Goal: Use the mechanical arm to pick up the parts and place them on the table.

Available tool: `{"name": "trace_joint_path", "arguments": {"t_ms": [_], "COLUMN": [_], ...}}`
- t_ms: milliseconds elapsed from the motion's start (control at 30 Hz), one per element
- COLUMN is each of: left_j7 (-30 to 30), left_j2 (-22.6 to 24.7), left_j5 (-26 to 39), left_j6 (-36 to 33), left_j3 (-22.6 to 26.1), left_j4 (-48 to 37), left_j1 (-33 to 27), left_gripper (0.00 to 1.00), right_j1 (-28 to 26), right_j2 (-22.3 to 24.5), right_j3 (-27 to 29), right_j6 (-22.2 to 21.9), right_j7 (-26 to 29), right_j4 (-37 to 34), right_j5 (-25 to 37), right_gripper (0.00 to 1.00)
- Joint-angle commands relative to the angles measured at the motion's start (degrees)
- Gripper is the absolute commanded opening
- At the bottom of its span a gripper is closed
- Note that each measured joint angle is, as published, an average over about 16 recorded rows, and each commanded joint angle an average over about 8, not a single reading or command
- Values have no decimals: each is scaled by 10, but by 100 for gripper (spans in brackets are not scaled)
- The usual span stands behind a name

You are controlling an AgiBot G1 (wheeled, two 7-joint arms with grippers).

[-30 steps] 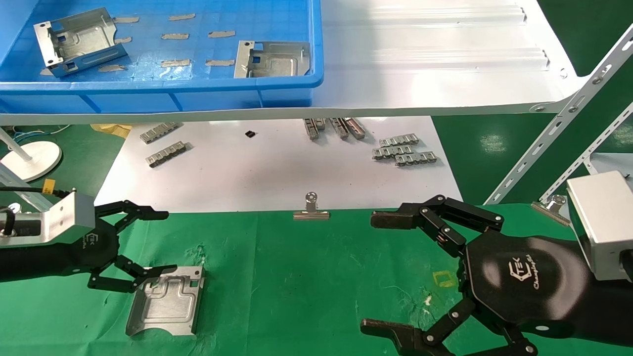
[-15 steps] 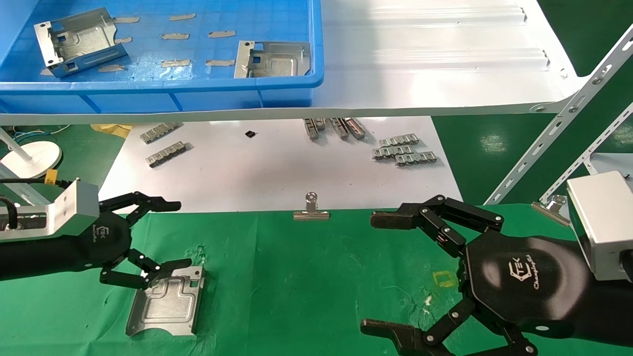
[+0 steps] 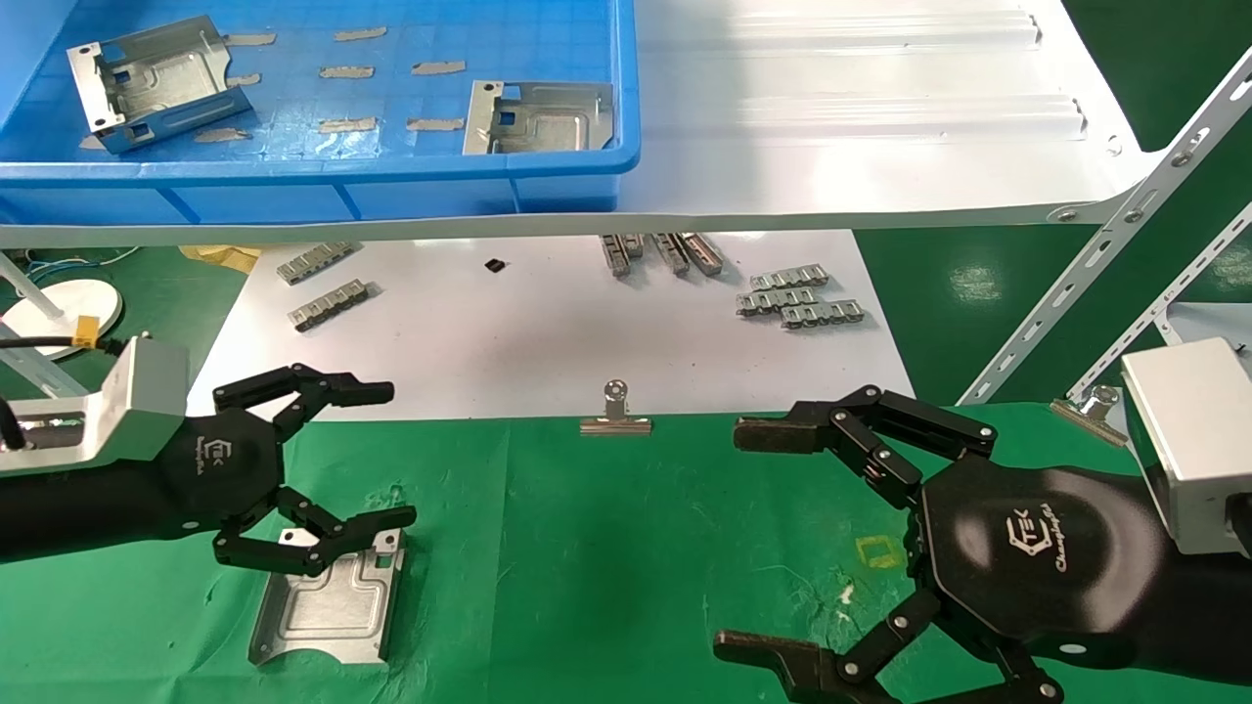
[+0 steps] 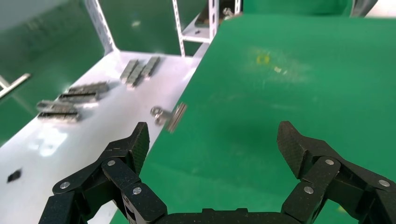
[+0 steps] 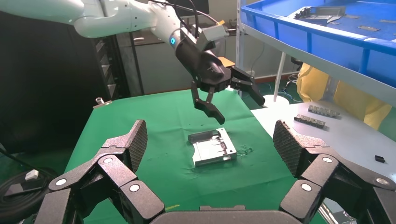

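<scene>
A grey sheet-metal part (image 3: pixel 328 604) lies flat on the green cloth table (image 3: pixel 587 548) at the left; it also shows in the right wrist view (image 5: pixel 212 147). My left gripper (image 3: pixel 391 452) is open and empty, lifted above the part's far end; it also shows in the right wrist view (image 5: pixel 236 100). Its own wrist view shows mostly green cloth between its fingers (image 4: pixel 137 142). Two more parts (image 3: pixel 156 80) (image 3: pixel 540 117) lie in the blue bin (image 3: pixel 323 176) on the shelf. My right gripper (image 3: pixel 753 538) is open and empty, parked high at the right.
A glossy white shelf board (image 3: pixel 861 127) carries the bin. Below it a matte white sheet (image 3: pixel 548 332) holds several small silver link strips (image 3: pixel 797 298). A metal binder clip (image 3: pixel 614 416) sits at the cloth's far edge. Perforated white struts (image 3: pixel 1105 235) stand at the right.
My left gripper has risen off the part on the cloth and moved right and away from me, staying open. The part stays where it lay. The right arm has not moved.
</scene>
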State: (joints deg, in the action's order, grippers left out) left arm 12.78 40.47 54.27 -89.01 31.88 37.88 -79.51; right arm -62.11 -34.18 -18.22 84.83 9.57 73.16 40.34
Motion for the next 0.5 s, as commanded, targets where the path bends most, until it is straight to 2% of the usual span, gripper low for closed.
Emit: {"name": "trace_joint_path", "arguments": {"t_ms": [33, 500], "left_j7": [-14, -112], "left_j2": [-3, -26], "left_j5": [-7, -59], "left_j6": [2, 16], "left_j3": [-9, -76], "left_j4": [21, 170], "left_j1": [11, 85], "left_gripper": [100, 100], "right_j1": [0, 0], "right_j2": [0, 0], "right_j3": [0, 0], "right_j6": [0, 0], "right_j7": [0, 0], "right_j4": [0, 0], "right_j5": [0, 0], "right_gripper": [100, 100]}}
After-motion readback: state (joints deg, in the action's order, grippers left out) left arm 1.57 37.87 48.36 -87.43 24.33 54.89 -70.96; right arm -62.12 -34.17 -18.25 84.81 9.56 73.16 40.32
